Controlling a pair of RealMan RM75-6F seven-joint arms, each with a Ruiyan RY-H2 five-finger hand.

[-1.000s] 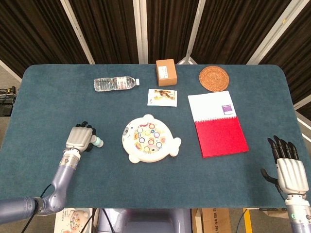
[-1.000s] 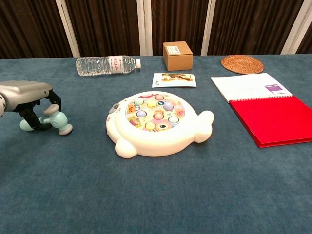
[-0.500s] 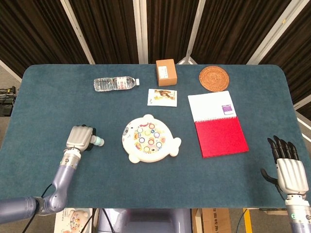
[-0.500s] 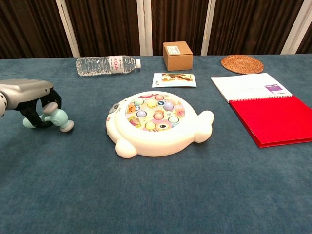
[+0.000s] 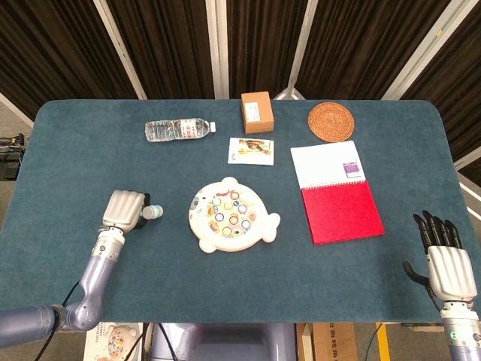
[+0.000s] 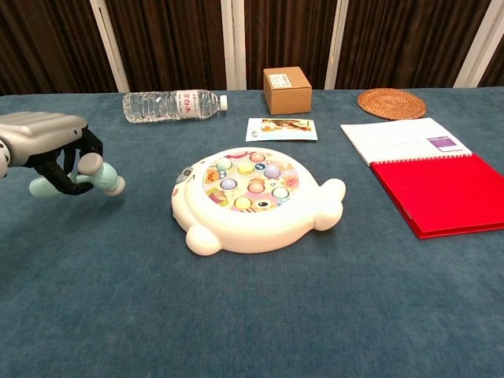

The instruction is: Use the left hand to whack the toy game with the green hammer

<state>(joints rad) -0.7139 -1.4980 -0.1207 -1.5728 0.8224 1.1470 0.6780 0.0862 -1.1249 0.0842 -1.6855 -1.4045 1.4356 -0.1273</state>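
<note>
Robot right hand [image 5: 452, 265], at the table's near right edge, hovers palm down above the blue cloth with fingers straight and apart, holding nothing; only the head view shows it. Over on the near left, the left hand [image 6: 49, 146] is wrapped around the handle of the green hammer [image 6: 103, 179], the fingers [image 6: 66, 177] curled beneath it and the pale mint head sticking out toward the toy game [image 6: 250, 197]. The hammer sits clear of the cloth in the chest view and well apart from the toy. At mid-table lies the toy game, a white animal-shaped board with a ring of coloured pegs on top. To its right a red notebook [image 5: 342, 211] lies open, its white page on the far side. Beyond the toy rests a picture card [image 5: 251, 151]. Along the far edge sit a water bottle [image 5: 177, 129] on its side, a cardboard box [image 5: 256, 112] and a woven coaster [image 5: 330, 121].
</note>
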